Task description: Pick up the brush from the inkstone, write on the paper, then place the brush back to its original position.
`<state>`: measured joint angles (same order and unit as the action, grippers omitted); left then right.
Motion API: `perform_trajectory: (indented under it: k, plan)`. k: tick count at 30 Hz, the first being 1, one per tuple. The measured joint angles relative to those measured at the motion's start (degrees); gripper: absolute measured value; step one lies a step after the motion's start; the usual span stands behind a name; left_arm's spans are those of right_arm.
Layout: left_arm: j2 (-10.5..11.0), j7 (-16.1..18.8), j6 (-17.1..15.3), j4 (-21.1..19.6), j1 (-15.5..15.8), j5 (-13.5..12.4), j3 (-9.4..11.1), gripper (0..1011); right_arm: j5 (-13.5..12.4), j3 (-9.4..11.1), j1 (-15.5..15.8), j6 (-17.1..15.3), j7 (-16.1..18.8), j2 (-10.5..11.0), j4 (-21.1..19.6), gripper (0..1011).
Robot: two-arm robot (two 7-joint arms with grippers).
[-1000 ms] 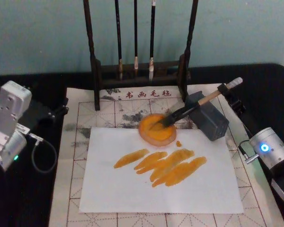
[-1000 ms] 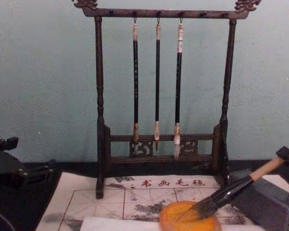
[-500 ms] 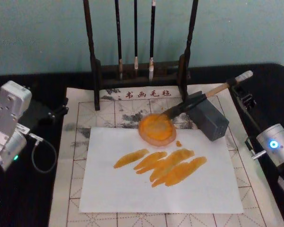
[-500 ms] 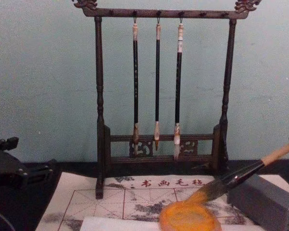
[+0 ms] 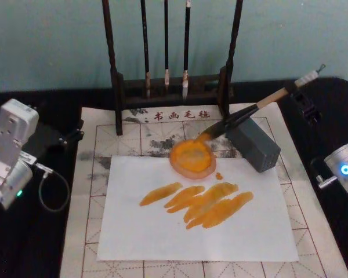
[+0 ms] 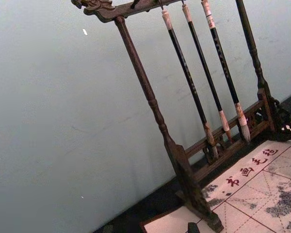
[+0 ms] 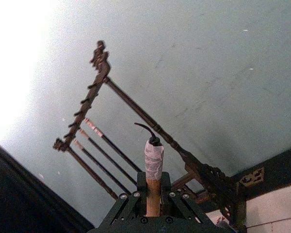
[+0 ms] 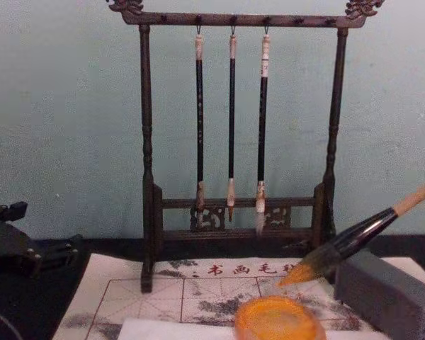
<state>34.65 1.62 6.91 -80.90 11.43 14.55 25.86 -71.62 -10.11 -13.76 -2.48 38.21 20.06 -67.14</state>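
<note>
- One arm at work. Head view: the right gripper [image 5: 292, 91] in the upper right is clamped on the pale upper handle of the brush [image 5: 249, 110]. The left gripper [image 5: 57, 138] is parked at the left edge, well apart.
- Same view: the brush's long axis runs diagonally, tuft lower left, handle end upper right. The tuft is at the upper-right rim of the orange ink dish [image 5: 191, 159]. The shaft crosses above the grey block [image 5: 254, 145].
- The paper [image 5: 162, 237] lies below the dish, with orange strokes across its middle. The brush was only just picked up, so writing is still to come.
- Left wrist view: faces the brush rack [image 6: 150, 99], away from the brush.
- Right wrist view: the handle stands straight up between the jaws, held tight.
- Chest view: the tuft hangs just above the dish's right half with a gap between them. The block sits under the shaft at lower right, not touching it.
- Judgement: the next move is to tip the brush steeper and dip the tuft into the dish, shaft held up off the block.
</note>
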Motion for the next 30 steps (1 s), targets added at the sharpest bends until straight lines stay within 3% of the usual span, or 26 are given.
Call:
perform_trajectory:
  k: [6, 17, 30]
  plan:
    - [0.0, 0.0, 0.0, 0.0, 0.0, 0.0, 0.0, 1001, 3.5, -2.3, 0.0, 1.5, -0.3, 3.1, -2.1, 183]
    - [0.0, 0.0, 0.0, 0.0, 0.0, 0.0, 0.0, 1001, 6.5, -4.8, 0.1, 3.4, 0.8, 7.5, -5.6, 183]
    - [0.0, 0.0, 0.0, 0.0, 0.0, 0.0, 0.0, 1001, 10.0, -6.3, 0.7, 5.8, 1.3, 9.9, -7.8, 183]
